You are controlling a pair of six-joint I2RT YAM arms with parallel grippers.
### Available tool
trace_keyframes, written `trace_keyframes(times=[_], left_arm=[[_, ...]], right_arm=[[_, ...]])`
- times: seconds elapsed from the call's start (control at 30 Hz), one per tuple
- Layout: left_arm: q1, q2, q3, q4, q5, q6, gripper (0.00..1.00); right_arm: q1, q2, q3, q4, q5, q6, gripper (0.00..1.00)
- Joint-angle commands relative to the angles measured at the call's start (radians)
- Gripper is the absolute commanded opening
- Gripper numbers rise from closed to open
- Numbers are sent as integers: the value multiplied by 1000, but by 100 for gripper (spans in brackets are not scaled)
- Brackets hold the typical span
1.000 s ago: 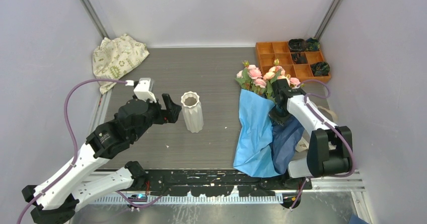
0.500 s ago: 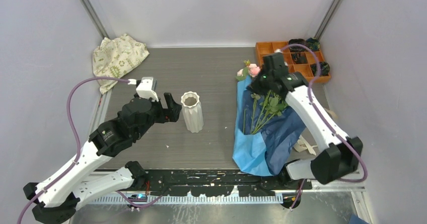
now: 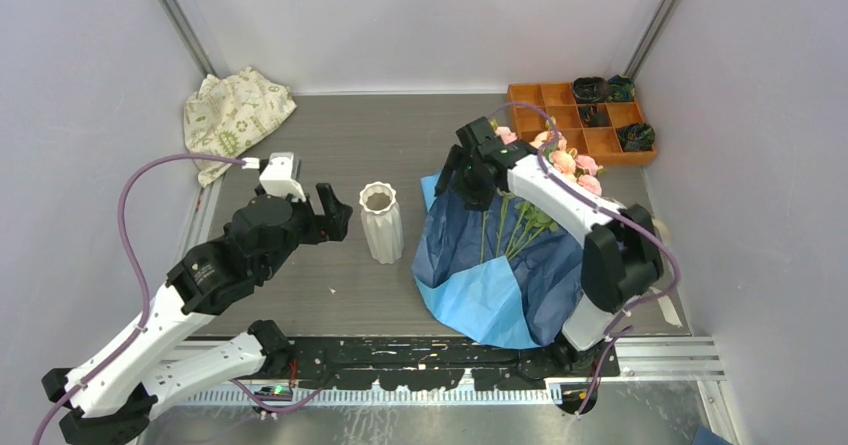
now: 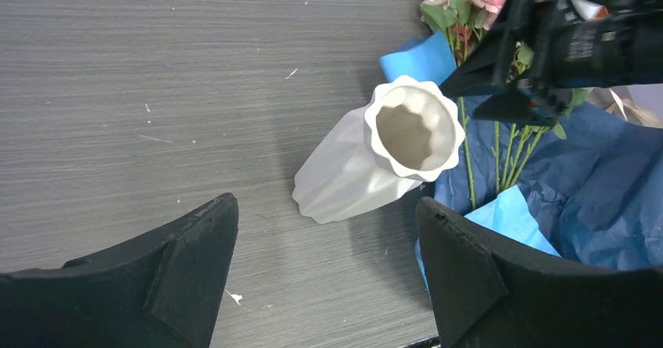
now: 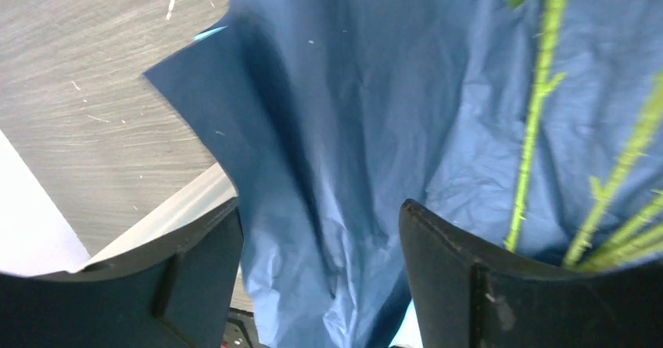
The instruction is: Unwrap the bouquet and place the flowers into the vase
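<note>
Above the blue paper [image 3: 478, 297] the right gripper [image 5: 317, 227] gapes — the left gripper [image 4: 324, 207], near the vase [image 3: 382, 223], likewise.

Counter [image 3: 400, 135], free room as we find it:
- Far centre: open passage.
- Between vase [image 3: 381, 223] and spread blue wrapping paper [image 3: 480, 290]: narrow lane only.
- Left of vase: our left claw [image 3: 325, 215] stands near.
- Right half: paper, flowers [image 3: 565, 160] and right arm [image 3: 570, 205] obstruct.
- Far corners: cloth [image 3: 232, 110] left, orange tray [image 3: 575, 115] right.

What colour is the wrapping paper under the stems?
Blue: mostly dark, lighter on the near flap. The wrapping paper shows best in the top external view.
</note>
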Motion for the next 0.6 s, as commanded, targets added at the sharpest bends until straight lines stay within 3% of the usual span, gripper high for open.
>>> trace_keyframes(times=[0.0, 0.07, 0.23, 0.37, 0.57], left_arm=[[3, 5, 38, 23, -21, 4, 84], [3, 13, 39, 26, -13, 5, 84], [3, 14, 39, 34, -9, 4, 84], [3, 15, 39, 41, -2, 4, 84], [3, 12, 33, 47, 1, 5, 84]], right_arm=[[-20, -211, 3, -72, 190, -37, 82], [-50, -278, -32, -102, 224, -37, 88], [-193, -399, -154, -180, 257, -43, 86], [-303, -366, -196, -247, 249, -78, 85], [-341, -287, -244, -216, 240, -76, 87]])
